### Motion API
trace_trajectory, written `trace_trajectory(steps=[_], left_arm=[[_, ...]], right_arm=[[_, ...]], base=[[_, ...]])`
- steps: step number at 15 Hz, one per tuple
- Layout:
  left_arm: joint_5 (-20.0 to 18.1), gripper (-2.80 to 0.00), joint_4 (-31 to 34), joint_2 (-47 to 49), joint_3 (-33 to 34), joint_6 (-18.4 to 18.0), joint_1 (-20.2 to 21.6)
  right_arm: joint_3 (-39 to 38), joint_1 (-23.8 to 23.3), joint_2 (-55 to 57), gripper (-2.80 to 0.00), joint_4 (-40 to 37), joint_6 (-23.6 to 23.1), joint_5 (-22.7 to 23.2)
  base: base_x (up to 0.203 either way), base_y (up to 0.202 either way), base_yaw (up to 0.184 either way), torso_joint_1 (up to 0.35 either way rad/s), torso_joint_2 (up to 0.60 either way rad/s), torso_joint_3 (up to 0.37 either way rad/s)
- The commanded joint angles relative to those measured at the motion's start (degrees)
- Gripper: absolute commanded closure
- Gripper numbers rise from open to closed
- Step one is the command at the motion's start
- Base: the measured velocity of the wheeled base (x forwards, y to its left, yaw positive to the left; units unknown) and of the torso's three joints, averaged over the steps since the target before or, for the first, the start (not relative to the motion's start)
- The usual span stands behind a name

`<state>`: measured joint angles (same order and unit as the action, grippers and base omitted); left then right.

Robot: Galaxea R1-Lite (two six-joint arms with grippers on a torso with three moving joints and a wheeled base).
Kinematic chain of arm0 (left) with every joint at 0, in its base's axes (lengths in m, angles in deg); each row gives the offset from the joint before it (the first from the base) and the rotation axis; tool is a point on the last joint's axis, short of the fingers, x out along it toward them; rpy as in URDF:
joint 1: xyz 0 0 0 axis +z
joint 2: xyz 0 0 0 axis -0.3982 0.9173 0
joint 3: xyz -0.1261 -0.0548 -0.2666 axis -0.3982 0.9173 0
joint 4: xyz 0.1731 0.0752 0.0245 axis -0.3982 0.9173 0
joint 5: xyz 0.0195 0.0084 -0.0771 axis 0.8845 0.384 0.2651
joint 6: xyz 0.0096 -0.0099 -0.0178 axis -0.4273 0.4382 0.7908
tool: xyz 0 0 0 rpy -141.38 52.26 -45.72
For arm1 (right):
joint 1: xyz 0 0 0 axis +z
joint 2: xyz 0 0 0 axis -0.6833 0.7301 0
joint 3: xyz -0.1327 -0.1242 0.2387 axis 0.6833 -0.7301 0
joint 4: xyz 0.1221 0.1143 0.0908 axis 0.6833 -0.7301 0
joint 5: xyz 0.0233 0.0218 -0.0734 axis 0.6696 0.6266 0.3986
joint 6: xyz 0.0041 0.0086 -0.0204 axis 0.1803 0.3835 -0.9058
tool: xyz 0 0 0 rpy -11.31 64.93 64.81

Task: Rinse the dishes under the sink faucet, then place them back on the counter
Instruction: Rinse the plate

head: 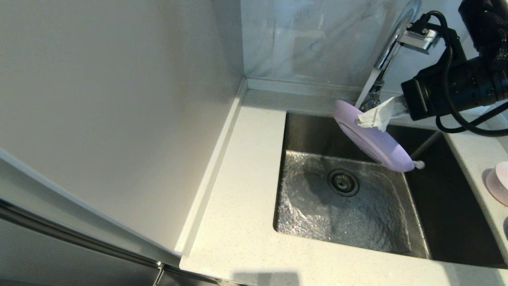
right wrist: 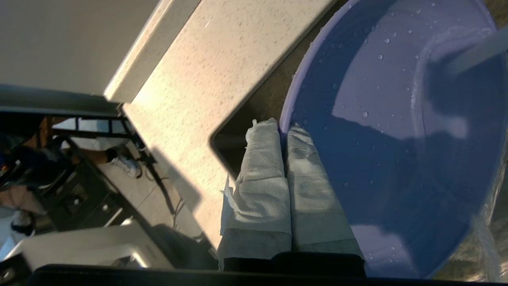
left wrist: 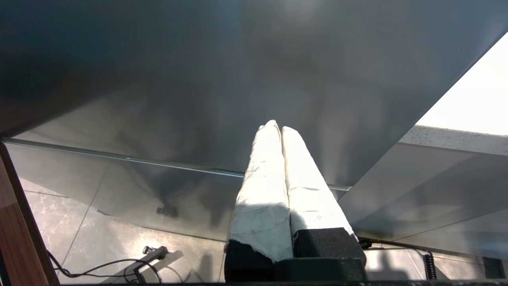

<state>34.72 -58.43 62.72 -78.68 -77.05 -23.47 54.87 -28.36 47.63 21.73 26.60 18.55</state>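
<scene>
Right gripper (head: pixel 367 120): you have it reaching in from the right, over the back of the sink, its cloth-wrapped fingers (right wrist: pixel 258 167) clenched on the rim of the lavender plate (head: pixel 373 141). In the right wrist view you see the two fingers pressed together with the plate's edge pinched between them.
Lavender plate: you hold it tilted steeply on edge above the steel basin (head: pixel 301 131), just in front of the faucet's base, its lower edge hanging over the basin near the middle. Its face carries water droplets in the right wrist view.
Sink faucet (head: pixel 391 47): you see the chrome gooseneck rising behind the plate at the back of the sink, partly hidden by your right arm. A thin stream crosses the plate's face in the right wrist view.
Basin: water ripples across its floor around the round drain (head: pixel 343 182).
Counter (head: pixel 242 190): the cream speckled worktop runs along the left and front of the sink, with a low raised rim against the wall.
Pink bowl (head: pixel 498 182): you find it resting on the counter to the right of the sink, at the picture's edge, well apart from the plate.
Left gripper (left wrist: pixel 279 131): you have it parked away from the sink, out of the head view, its wrapped fingers closed together on nothing, facing a grey cabinet panel (left wrist: pixel 198 79).
</scene>
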Motion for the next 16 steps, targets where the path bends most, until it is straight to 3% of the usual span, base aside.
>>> trace_trajectory(steps=[1,9,12,16], left_arm=[[0.0,0.00,0.0,0.0,0.0,0.0,0.0],[0.0,0.00,0.0,0.0,0.0,0.0,0.0],[0.0,0.00,0.0,0.0,0.0,0.0,0.0],[0.0,0.00,0.0,0.0,0.0,0.0,0.0]], right_arm=[[0.1,0.4,1.9,0.00,0.3,-0.1,-1.6],[-1.9,0.1,2.4,0.00,0.3,0.4,-10.2],[-3.0,-2.0,2.1,0.00,0.2,3.5,-10.7],[-6.0,-6.6,0.1,0.00,0.3,3.4,-11.0]], base=[[0.000,0.000,0.000,0.000,0.00,0.000],[0.000,0.000,0.000,0.000,0.00,0.000],[0.000,0.000,0.000,0.000,0.00,0.000],[0.000,0.000,0.000,0.000,0.00,0.000]])
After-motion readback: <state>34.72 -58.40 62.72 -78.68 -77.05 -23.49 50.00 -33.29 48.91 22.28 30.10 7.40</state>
